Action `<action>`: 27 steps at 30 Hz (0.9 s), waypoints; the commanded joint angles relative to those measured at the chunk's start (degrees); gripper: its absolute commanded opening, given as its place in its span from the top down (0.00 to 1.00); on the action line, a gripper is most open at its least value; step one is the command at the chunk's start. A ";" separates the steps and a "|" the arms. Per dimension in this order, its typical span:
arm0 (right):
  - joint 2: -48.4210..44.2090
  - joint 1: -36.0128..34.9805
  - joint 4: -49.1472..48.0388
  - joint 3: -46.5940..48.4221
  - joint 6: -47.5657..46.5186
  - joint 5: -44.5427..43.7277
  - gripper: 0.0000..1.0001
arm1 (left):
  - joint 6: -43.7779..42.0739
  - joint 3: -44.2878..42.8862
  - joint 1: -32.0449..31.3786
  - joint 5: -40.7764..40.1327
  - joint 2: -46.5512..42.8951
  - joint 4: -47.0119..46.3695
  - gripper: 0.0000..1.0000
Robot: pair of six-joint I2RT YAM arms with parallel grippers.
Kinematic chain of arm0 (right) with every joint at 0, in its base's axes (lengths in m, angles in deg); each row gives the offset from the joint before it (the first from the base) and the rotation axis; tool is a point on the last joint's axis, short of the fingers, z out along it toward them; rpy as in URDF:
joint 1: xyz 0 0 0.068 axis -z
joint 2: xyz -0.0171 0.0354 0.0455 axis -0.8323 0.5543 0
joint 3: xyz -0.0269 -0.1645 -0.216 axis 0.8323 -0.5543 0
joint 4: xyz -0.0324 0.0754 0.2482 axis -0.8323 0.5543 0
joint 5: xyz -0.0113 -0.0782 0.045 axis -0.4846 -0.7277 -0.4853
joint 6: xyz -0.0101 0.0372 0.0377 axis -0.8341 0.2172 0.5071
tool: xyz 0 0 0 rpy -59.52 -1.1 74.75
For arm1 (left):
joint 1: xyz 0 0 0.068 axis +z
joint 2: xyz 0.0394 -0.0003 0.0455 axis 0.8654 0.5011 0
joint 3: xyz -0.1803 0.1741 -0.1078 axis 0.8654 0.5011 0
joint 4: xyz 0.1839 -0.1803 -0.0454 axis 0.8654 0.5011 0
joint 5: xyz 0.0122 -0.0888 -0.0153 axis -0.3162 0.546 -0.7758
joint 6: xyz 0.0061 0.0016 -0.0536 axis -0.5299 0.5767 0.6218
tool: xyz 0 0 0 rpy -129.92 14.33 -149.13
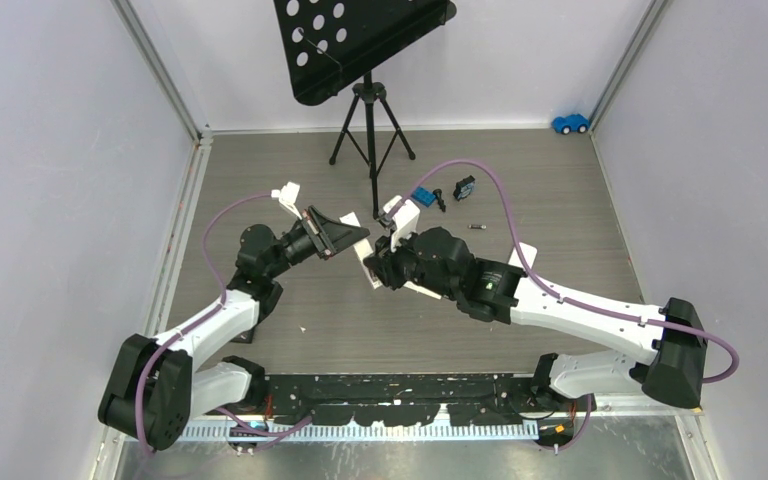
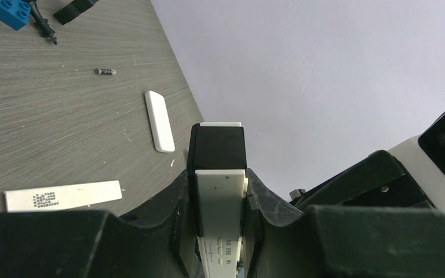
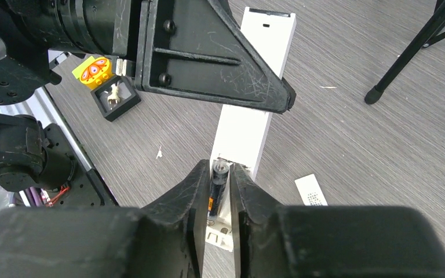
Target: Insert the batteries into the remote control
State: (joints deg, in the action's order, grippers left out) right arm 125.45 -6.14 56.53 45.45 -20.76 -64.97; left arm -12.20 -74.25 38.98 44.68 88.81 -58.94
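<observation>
The long white remote control [image 3: 249, 121] is clamped toward its far end by my left gripper [image 2: 217, 174], which is shut on it; in the top view the remote [image 1: 367, 268] hangs above the table centre. Its battery bay at the near end is uncovered. A dark battery [image 3: 217, 188] with an orange mark lies lengthwise in that bay. My right gripper [image 3: 221, 171] straddles it, its fingers slightly wider than the cell, with a sliver of white showing on the right side. Another battery [image 2: 105, 72] lies loose on the table [image 1: 476, 227].
A small white oblong cover [image 2: 159, 121] and a white printed strip [image 2: 64, 196] lie on the table. A blue brick [image 1: 422, 194] and a black-and-blue block [image 1: 465, 187] sit behind the arms. A music stand's tripod [image 1: 370, 120] stands at the back, with a toy car [image 1: 570, 123] in the corner.
</observation>
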 commanded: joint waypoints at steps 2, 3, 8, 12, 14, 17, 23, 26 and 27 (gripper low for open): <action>-0.14 -0.28 -1.35 -0.41 0.16 -0.25 0.70 | 2.07 -2.10 -0.14 0.22 -0.21 -4.82 1.00; -0.24 -0.28 -1.33 -0.41 0.31 -0.44 0.67 | 2.17 -2.09 -0.14 0.31 -0.16 -5.01 1.00; -2.02 -0.27 -1.47 -0.15 1.70 0.11 0.53 | 2.09 -1.94 -0.14 0.45 0.02 -5.35 1.00; -4.89 -0.28 -2.91 -0.39 5.21 0.03 0.46 | 2.05 -1.97 -0.14 0.33 0.10 -6.27 1.00; -6.26 -0.19 -3.15 -0.49 7.71 0.55 0.42 | 2.13 -1.88 -0.15 0.25 0.32 -6.96 1.00; -8.16 -0.18 -3.16 -0.59 11.76 -0.37 0.36 | 2.60 -1.69 -0.14 -0.04 0.70 -8.52 1.00; -10.62 -0.01 4.07 -0.10 32.35 -17.33 0.22 | 4.39 -0.95 -0.09 -1.96 1.62 -14.92 1.00; -11.24 1.72 10.29 1.70 42.00 -16.50 0.16 | 5.45 -0.26 -0.13 -3.99 1.81 -18.65 1.00; -11.77 1.74 10.63 1.55 44.14 -16.22 0.15 | 5.77 -0.12 -0.14 -4.67 1.89 -19.58 1.00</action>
State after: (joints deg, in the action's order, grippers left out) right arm 115.49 -5.39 61.65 44.69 7.81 -75.52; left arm -8.09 -74.23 38.98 43.19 90.63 -68.62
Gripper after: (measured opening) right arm 0.840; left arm 0.292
